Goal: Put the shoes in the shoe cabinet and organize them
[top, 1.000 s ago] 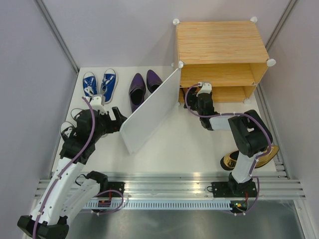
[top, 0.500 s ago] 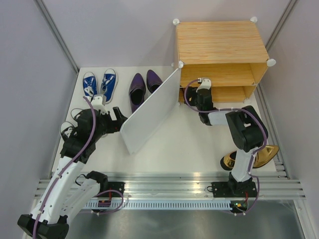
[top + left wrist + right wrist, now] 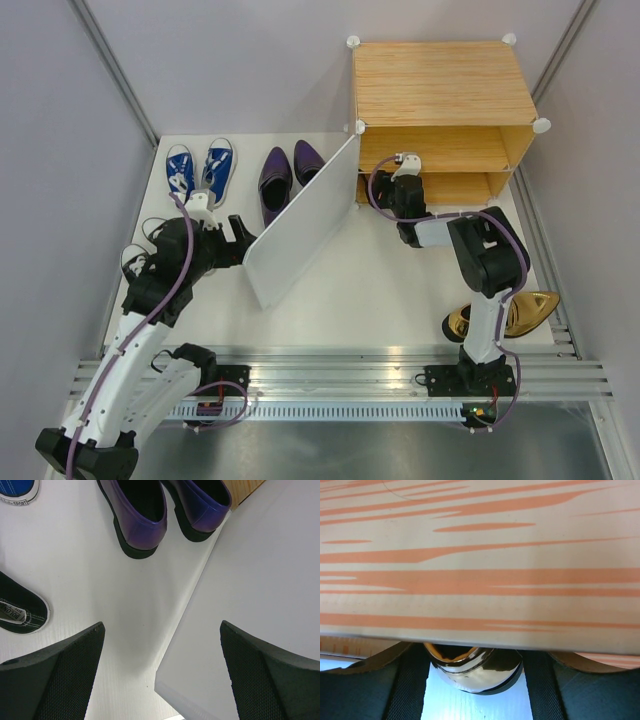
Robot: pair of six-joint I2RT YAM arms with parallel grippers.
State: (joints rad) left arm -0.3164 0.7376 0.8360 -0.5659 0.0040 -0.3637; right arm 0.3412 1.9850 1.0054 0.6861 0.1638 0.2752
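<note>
The wood-grain shoe cabinet (image 3: pixel 440 85) stands at the back right, its white door panel (image 3: pixel 300 225) swung open toward the left. My right gripper (image 3: pixel 397 183) is at the mouth of the lower shelf, shut on a shiny gold shoe (image 3: pixel 472 670), under a shelf board (image 3: pixel 480 565). The other gold shoe (image 3: pixel 515 315) lies near the right arm's base. My left gripper (image 3: pixel 238 245) is open and empty, beside the door panel's (image 3: pixel 265 580) free edge. Blue sneakers (image 3: pixel 200 168), purple dress shoes (image 3: pixel 285 175) and black shoes (image 3: pixel 140 250) lie on the left.
Grey walls close in the white table on three sides. A metal rail (image 3: pixel 340 365) runs along the near edge. The open door panel stands between the left-side shoes and the cabinet. In the left wrist view the purple shoes (image 3: pixel 145 520) lie just beyond the panel's edge.
My right gripper has pushed a little farther toward the cabinet's lower shelf with the gold shoe, and its elbow has shifted, uncovering more of the other gold shoe. The left arm has hardly moved.
</note>
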